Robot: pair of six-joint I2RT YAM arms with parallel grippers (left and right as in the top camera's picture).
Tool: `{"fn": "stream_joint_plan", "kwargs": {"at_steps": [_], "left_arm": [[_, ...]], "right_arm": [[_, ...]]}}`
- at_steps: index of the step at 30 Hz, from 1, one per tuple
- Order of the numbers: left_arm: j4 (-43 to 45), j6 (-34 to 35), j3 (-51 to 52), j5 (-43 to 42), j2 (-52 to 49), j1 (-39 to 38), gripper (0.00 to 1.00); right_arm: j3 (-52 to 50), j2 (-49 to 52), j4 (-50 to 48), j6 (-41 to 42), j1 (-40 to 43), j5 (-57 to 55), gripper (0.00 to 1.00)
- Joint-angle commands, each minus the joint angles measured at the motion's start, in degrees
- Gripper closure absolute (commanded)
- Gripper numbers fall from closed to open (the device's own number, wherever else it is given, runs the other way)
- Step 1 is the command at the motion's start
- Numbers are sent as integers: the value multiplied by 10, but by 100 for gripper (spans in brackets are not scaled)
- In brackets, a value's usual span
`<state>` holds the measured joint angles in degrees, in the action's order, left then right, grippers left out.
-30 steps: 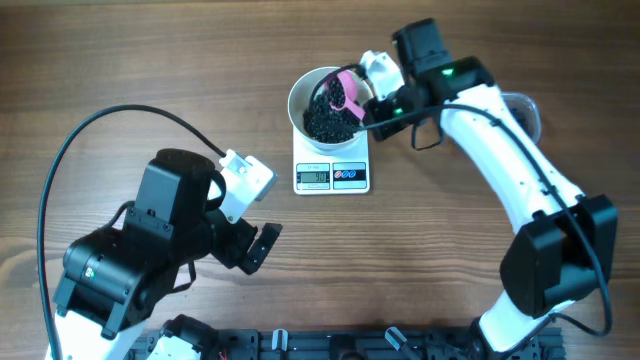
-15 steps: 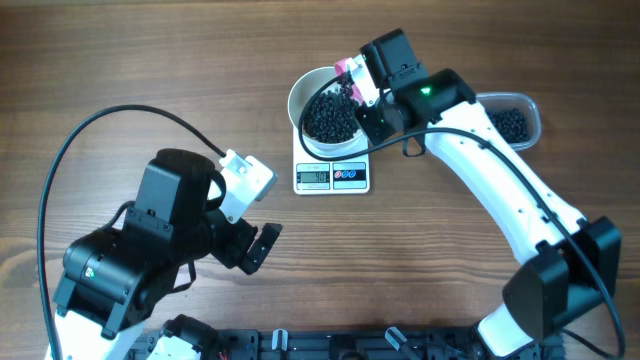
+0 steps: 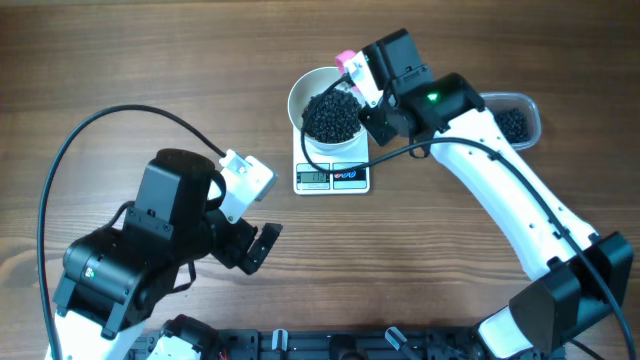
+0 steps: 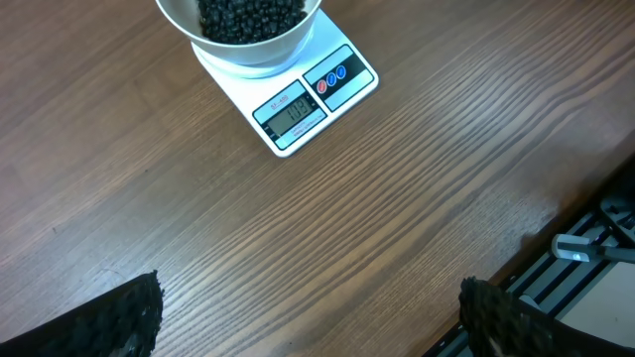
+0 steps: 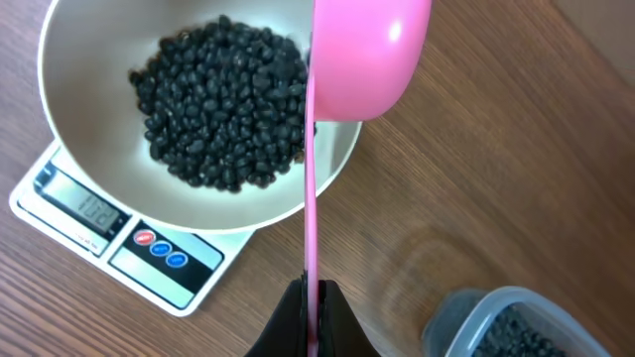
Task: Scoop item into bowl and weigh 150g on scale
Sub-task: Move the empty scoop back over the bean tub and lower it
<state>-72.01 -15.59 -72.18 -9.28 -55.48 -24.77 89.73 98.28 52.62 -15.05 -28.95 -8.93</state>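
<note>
While a pink spoon (image 5: 369,50) is pinched at the bowl (image 5: 94,193)'s rim by the right gripper (image 5: 310,302), the left gripper (image 4: 313,319) is spread wide. The scale (image 5: 159,273)'s digits are blurred.

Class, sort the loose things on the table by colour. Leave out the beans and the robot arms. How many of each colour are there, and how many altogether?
White: 2 (bowl, scale)
Pink: 1 (scoop)
Clear: 1 (plastic tub)
Total: 4
</note>
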Motion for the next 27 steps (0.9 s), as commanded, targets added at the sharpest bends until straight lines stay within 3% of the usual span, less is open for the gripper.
{"fn": "stream_joint_plan", "kwargs": {"at_steps": [1, 6, 11, 14, 21, 27], "left_arm": [[2, -7, -6, 1, 3, 3, 0], [2, -7, -6, 1, 3, 3, 0], [2, -7, -6, 1, 3, 3, 0], [2, -7, -6, 1, 3, 3, 0], [2, -7, -6, 1, 3, 3, 0], [2, -7, -6, 1, 3, 3, 0]], "right_arm": [[14, -7, 1, -30, -11, -64, 95], [16, -17, -12, -49, -22, -125, 96], [16, -16, -11, -44, -22, -56, 96], [16, -15, -14, -8, -22, 27, 96], [38, -29, -12, 68, -8, 29, 96], [97, -51, 40, 116, 62, 32, 96]]}}
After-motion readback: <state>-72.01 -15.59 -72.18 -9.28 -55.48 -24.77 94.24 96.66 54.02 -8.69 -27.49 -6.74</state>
